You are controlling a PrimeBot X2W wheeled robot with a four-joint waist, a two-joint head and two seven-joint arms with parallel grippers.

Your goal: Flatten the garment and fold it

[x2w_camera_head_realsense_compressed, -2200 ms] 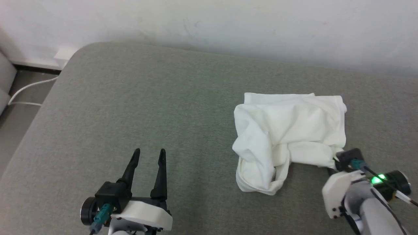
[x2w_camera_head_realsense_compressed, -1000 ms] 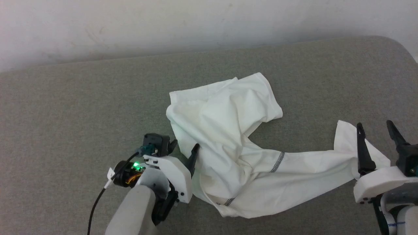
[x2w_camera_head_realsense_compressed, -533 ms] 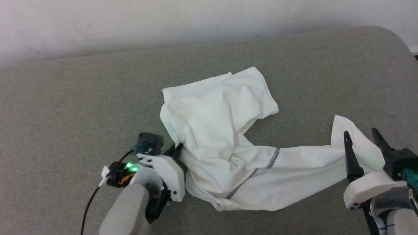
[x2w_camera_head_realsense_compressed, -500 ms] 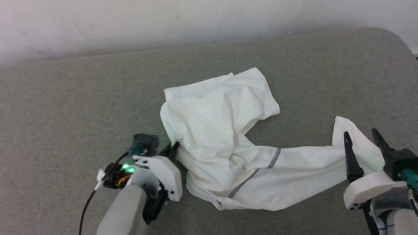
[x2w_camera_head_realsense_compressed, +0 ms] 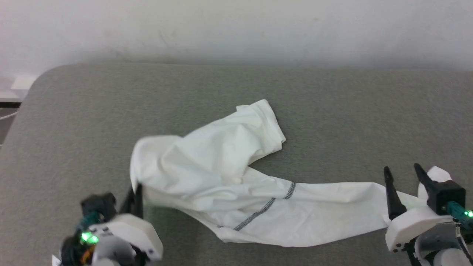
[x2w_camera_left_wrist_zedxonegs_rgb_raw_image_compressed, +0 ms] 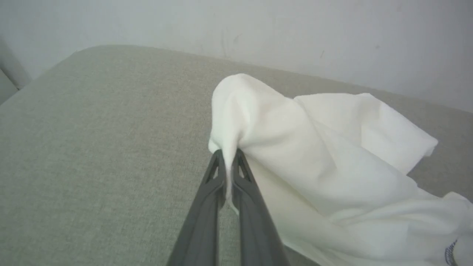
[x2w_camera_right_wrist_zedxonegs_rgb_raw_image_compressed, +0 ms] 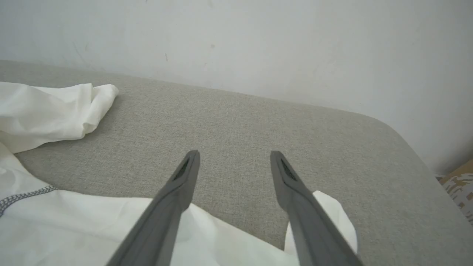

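While my left gripper [x2w_camera_head_realsense_compressed: 135, 191] has its jaws clenched on a fold at the left end of the garment [x2w_camera_head_realsense_compressed: 207, 170], lower left of the head view, my right gripper [x2w_camera_head_realsense_compressed: 403, 174] stands with jaws spread wide over the right end, gripping nothing. Since half a second ago the head camera has swung, and the cloth lies drawn out longer, less bunched. Bare grey upholstered surface [x2w_camera_head_realsense_compressed: 92, 111] spreads above it to the wall [x2w_camera_head_realsense_compressed: 236, 29]; its rounded corner shows upper left.

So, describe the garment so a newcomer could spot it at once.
A grey cushioned surface runs along a pale wall. Across its middle sprawls the garment, the one white cloth there: thin, crumpled, with dark grey stitching, one edge pinched by the left gripper.
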